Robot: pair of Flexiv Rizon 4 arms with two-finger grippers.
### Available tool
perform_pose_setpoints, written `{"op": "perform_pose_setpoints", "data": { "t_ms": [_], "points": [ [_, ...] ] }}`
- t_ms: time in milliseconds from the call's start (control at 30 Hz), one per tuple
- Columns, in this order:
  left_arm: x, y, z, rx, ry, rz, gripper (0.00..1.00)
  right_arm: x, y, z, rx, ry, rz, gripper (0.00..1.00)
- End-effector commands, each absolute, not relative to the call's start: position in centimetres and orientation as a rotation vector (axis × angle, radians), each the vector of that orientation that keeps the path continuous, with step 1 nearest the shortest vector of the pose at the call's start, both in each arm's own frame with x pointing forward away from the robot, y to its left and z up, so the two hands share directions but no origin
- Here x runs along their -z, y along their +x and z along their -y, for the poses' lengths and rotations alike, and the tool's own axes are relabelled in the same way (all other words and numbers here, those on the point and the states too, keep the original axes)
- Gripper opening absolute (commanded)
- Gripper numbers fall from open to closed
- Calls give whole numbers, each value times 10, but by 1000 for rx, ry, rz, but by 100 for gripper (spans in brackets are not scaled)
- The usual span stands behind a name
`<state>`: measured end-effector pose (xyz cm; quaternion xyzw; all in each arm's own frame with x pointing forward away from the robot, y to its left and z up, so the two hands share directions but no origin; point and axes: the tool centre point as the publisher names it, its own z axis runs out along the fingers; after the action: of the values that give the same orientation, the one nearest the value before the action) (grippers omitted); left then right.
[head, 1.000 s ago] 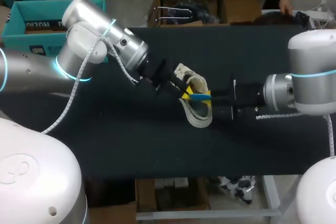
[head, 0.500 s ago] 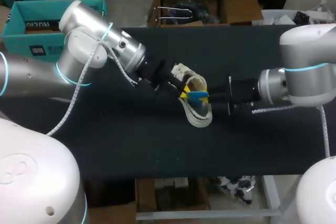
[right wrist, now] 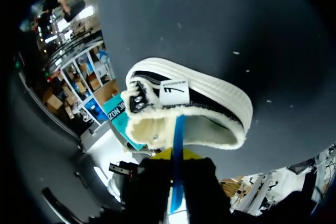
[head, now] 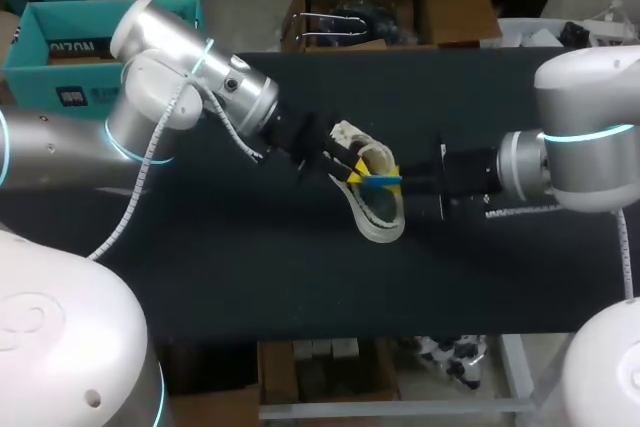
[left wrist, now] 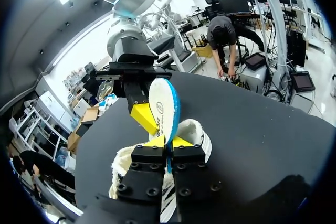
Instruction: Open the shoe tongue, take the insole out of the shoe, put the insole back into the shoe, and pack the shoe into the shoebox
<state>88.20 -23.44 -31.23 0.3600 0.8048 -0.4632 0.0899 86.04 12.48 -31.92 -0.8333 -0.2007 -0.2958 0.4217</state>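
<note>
so far the tongue looks opened and the insole (left wrist: 164,106) seems lifted out, standing on edge over the shoe (head: 385,230) mid-table; refitting and boxing remain. the left gripper (left wrist: 169,141) is pinched tight on its lower edge, and the right gripper (right wrist: 176,155) clamps it too.

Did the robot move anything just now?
Barely. The right gripper slid a little toward the shoe, then eased back. It and the left gripper kept pinching the blue insole, and the shoe stayed put.
</note>
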Motion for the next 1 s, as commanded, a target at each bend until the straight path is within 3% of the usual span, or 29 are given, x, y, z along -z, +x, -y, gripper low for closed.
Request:
{"op": "perform_pose_setpoints", "data": {
  "t_ms": [33, 733, 767, 867, 1000],
  "points": [
    [308, 872, 243, 1322, 1054, -2384, 0, 322, 860, -130, 745, -2097, 503, 0],
    [319, 874, 235, 1162, 1001, -2420, 0, 340, 875, -127, 734, -2110, 493, 0],
    [318, 874, 235, 1175, 1003, -2420, 5, 338, 874, -127, 735, -2119, 494, 0],
    [316, 874, 234, 1194, 1006, -2422, 37, 334, 871, -125, 739, -2128, 494, 0],
    [318, 876, 233, 1199, 997, -2432, 45, 334, 870, -122, 740, -2138, 480, 0]
  ]
}}
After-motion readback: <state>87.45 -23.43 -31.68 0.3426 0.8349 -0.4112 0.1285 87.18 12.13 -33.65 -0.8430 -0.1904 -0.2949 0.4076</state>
